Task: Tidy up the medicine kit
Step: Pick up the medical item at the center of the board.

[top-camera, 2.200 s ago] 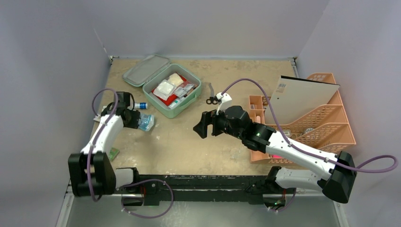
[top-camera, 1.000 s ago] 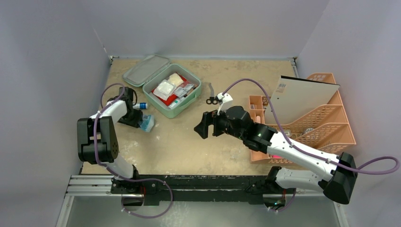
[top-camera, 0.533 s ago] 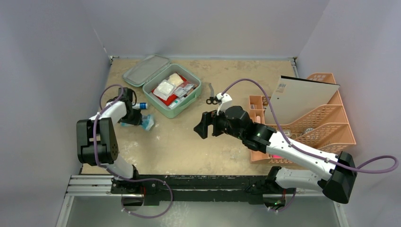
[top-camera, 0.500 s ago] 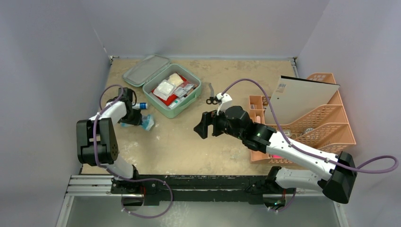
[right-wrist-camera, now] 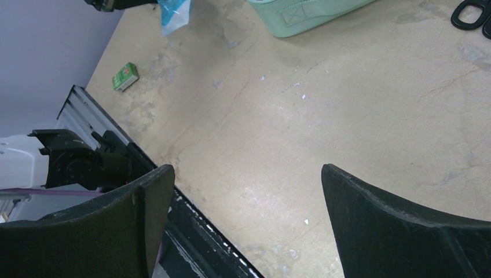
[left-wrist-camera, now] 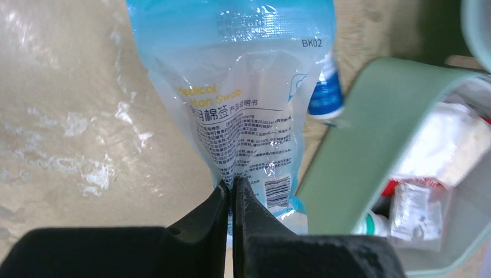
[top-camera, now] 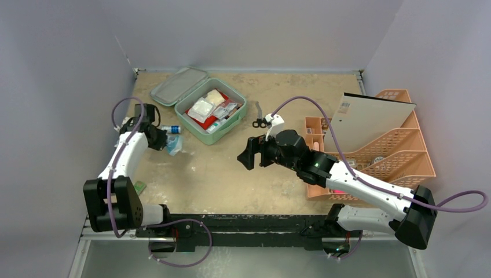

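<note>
Two robot arms reach over a sandy-coloured tabletop (top-camera: 220,174) seen from above. The medicine kit (top-camera: 230,123), a mint-green rounded-square case, sits open at the far left part of the tabletop. Its lid (top-camera: 179,87) lies flat behind it on the left. Inside the case are white packets, something red and other small wrapped items.

The left tool (left-wrist-camera: 231,197) is clenched on the edge of a clear, blue-topped swab packet (left-wrist-camera: 243,104) printed with "Medical" and a barcode. The fingers (left-wrist-camera: 202,217) are pressed together with only the thin plastic between them. The packet sits just beside the near left corner of the case. Whether it touches the tabletop cannot be told. A small blue-and-white bottle (top-camera: 172,129) lies just beyond the packet, close to the case wall.

The right tool (right-wrist-camera: 243,174) hovers over the bare middle of the tabletop with its jaws spread wide, grasping nothing. Black scissors (top-camera: 262,123) lie just beyond it, to the right of the case. A peach lattice rack (top-camera: 399,150) stands at the right edge with a pale board (top-camera: 373,119) leaning in it. A small green box (right-wrist-camera: 125,76) lies near the front left edge, well apart from the case.
</note>
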Robot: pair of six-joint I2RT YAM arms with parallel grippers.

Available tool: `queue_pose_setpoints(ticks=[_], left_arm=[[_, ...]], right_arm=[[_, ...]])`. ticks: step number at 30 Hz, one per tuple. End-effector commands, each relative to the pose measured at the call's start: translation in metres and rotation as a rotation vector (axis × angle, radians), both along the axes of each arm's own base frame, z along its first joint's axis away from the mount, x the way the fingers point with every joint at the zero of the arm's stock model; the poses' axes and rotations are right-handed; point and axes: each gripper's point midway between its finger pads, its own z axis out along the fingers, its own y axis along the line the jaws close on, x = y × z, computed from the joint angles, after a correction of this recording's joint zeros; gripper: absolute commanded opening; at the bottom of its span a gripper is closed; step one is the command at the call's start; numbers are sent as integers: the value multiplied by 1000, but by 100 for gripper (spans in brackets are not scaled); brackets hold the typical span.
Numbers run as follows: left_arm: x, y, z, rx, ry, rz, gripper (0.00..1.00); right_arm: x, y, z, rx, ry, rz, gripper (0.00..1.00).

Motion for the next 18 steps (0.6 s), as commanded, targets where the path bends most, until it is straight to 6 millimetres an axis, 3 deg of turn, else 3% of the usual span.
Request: queue_pose_setpoints(ticks=[1, 5, 11, 14, 18], left_arm=[[33, 12, 55, 170, -173, -206, 0], [63, 7, 92, 288, -293, -451, 0], [107, -36, 157, 386, -587, -885, 0], [124, -54, 172, 393, -648, -1058, 0], [140, -84, 173, 315, -668, -1319, 0]], right_arm=[[4, 3, 12, 35, -32, -13, 99], [4, 3, 12, 33, -31, -13, 99], [5, 3, 12, 30, -32, -14, 99], [4, 2, 10, 22, -25, -13, 99], [2, 2, 9, 17, -19, -6, 99]])
